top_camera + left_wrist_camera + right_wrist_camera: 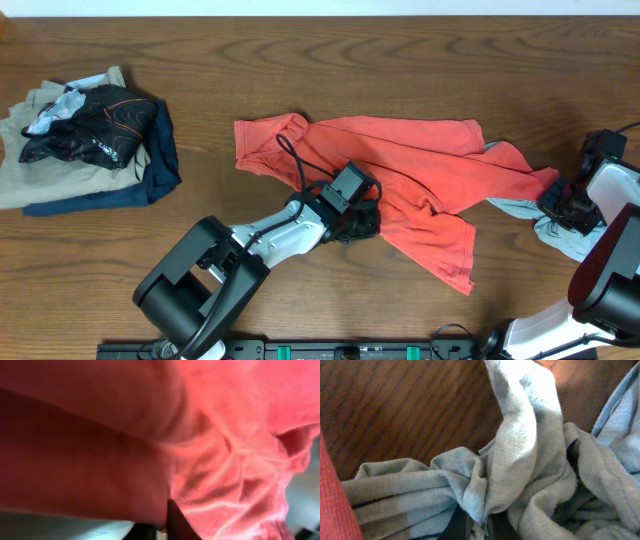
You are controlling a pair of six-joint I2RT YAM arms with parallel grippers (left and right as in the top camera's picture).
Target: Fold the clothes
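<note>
Here's the coral-red T-shirt (400, 175), sprawled and rumpled across the middle of the table (350, 60), one end bunched toward the left, the other running out to the right. The left claw (355, 215) sits right on the shirt's near edge, at the centre, its arm reaching in from the lower left. Up close on the left wrist camera it's wall-to-wall red fabric, folds pressed right against the lens, with one dark finger (177, 522) poking up from the bottom edge. That claw is clenched, and as far as this crowded view lets me judge, it has shirt cloth pinched in it.

Over on the right, the right claw (560, 205) is down at the shirt's far right end, where a grey garment (545, 228) peeks out from under the red. The right wrist camera settles it: grey knit is gathered in a thick twist and drawn down between the dark fingers (462, 527), so that claw is clamped tight on the grey fabric. A sliver of red shows at the left edge of that view, bare wood grain above it.

Far left of the table, well apart from all this, sits a pile of clothes (90, 140): beige underneath, navy at the side, a black patterned piece on top.
</note>
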